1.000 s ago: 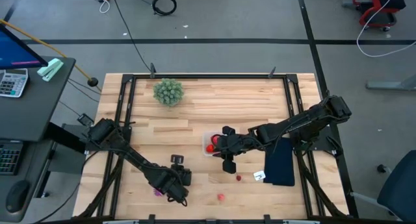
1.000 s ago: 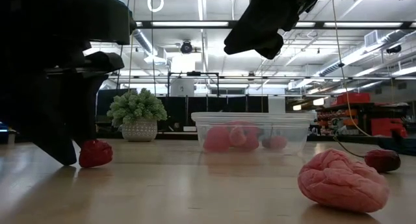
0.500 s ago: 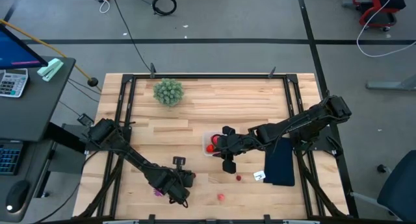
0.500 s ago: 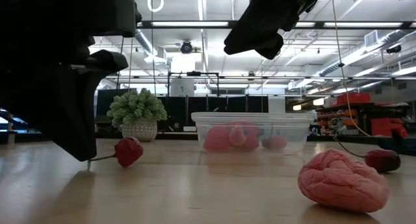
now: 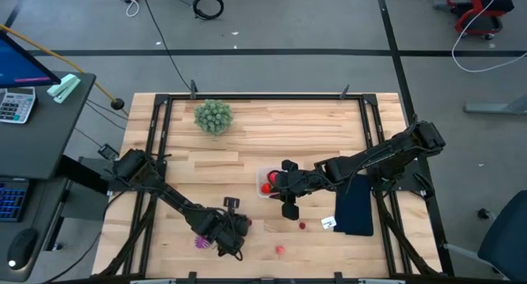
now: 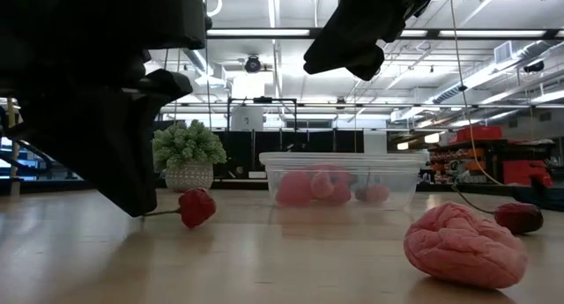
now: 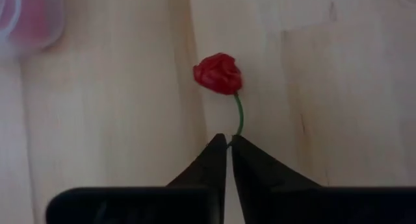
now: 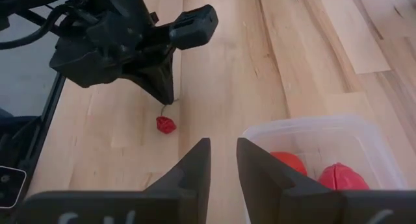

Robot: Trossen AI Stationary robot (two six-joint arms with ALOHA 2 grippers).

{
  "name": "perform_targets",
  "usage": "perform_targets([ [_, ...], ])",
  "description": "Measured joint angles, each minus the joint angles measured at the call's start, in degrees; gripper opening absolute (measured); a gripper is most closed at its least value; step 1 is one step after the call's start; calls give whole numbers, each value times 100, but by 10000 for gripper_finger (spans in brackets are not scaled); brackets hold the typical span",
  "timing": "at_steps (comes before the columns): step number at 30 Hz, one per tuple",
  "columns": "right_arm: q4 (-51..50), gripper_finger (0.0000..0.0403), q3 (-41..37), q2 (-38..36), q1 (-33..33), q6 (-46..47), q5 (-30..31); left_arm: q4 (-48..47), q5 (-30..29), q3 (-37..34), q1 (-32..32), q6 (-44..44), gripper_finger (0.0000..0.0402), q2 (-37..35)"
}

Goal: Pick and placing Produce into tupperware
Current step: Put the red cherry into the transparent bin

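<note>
Left wrist view is showing the left gripper point(image 7: 228, 144) pinching shut on the pepper point(image 7: 218, 73) stem at frame center; next, reopening low near the same spot. Right gripper point(image 8: 223, 160) is hovering slightly parted, empty.

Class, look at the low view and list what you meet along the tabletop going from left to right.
Left gripper, its fingers pinching a stem → small red produce piece on that stem → clear tupperware with red and pink produce inside → wrinkled pink produce piece → dark red produce piece.
</note>
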Motion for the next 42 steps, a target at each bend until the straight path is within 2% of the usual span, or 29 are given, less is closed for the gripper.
perform_targets([
  [11, -2, 84, 0, 0, 0, -9, 2, 265, 0, 0, -3, 332, 124, 0],
  [19, -2, 84, 0, 0, 0, -17, 1, 596, 2, -2, 38, 334, 148, 0],
  [30, -6, 84, 0, 0, 0, -15, 0, 654, 170, 22, 188, -127, 116, 290],
  [34, -4, 82, 0, 0, 2, -15, 0, 693, 183, 15, 177, -164, 80, 262],
  [38, -4, 83, 0, 0, 2, -15, 2, 760, 169, 11, 175, -171, 17, 271],
  [42, -38, 84, 0, 0, 2, 18, 0, 797, -179, 32, 167, -181, 12, 278],
])
